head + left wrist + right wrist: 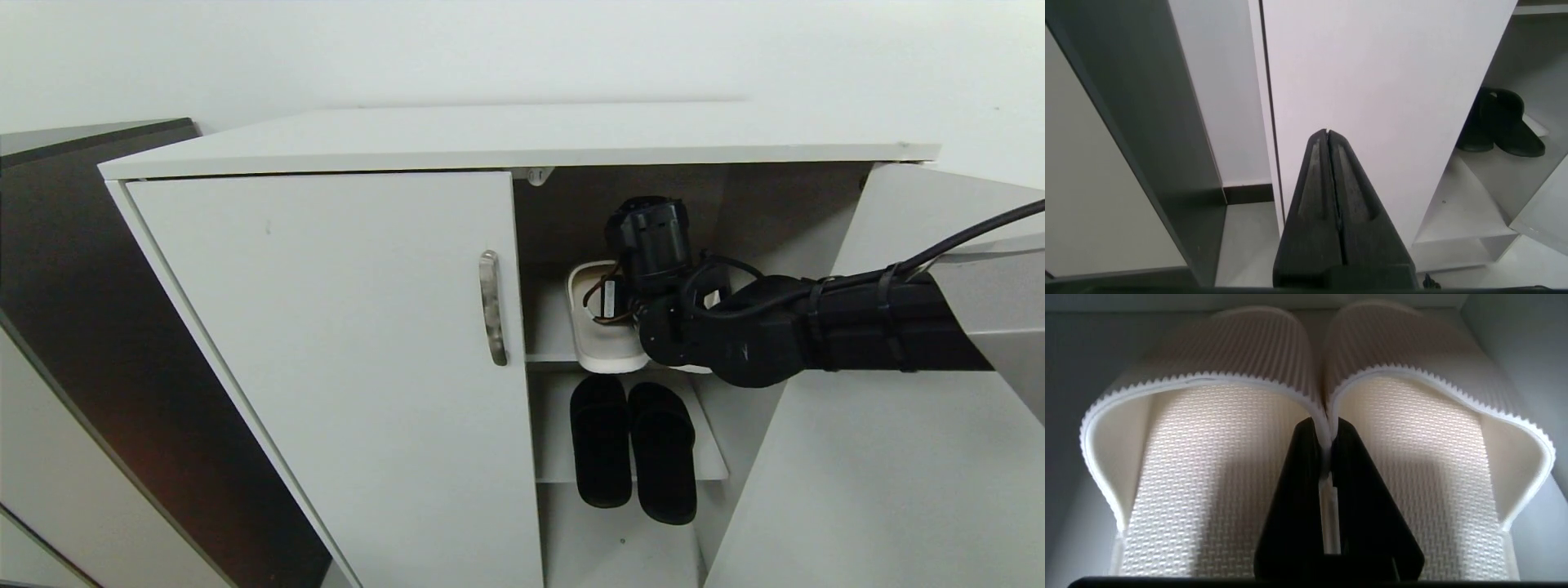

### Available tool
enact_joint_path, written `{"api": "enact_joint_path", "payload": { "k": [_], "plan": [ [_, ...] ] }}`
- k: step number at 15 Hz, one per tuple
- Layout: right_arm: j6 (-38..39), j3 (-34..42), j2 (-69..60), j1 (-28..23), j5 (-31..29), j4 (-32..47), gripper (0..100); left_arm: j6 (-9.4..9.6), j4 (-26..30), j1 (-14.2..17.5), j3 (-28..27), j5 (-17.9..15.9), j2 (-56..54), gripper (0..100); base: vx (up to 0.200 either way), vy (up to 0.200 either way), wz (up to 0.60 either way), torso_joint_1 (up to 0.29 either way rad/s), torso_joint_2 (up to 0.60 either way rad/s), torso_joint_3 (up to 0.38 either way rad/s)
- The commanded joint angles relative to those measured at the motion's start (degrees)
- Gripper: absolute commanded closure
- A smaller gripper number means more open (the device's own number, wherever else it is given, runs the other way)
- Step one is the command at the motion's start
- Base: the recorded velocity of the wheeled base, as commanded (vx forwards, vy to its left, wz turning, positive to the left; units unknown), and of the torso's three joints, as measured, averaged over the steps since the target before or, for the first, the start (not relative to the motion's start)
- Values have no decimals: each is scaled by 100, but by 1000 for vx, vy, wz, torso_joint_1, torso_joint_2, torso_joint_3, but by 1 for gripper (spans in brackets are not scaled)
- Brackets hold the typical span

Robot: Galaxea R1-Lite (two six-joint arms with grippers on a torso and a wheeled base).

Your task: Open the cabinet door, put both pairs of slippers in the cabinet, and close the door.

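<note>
The white cabinet (326,343) stands with its right door (882,457) swung open and its left door shut. Black slippers (633,445) lie side by side on the lower shelf, also seen as black slippers (1501,124) from the left wrist. White slippers (600,327) rest on the upper shelf. My right gripper (1328,441) is inside the cabinet, shut on the touching inner edges of the white slippers (1208,457). My left gripper (1327,143) is shut and empty, held low in front of the closed left door (1372,90).
A metal handle (490,308) sits on the closed left door. A dark panel (90,327) stands to the cabinet's left. The bottom shelf (608,547) below the black slippers is bare. A white wall rises behind.
</note>
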Motion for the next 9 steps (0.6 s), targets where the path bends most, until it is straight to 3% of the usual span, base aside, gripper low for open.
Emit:
{"api": "enact_joint_path", "payload": {
  "k": [1,4,5,9],
  "plan": [
    [-2,5,24,1,0,1,100,2,-2,1,1,-2,7,100,0,0,0,0,0,0],
    [7,23,42,1,0,1,100,2,-2,1,1,-2,7,100,0,0,0,0,0,0],
    [7,23,42,1,0,1,0,2,-2,1,1,-2,7,100,0,0,0,0,0,0],
    [34,40,42,1,0,1,0,2,-2,1,1,-2,7,100,0,0,0,0,0,0]
  ]
}}
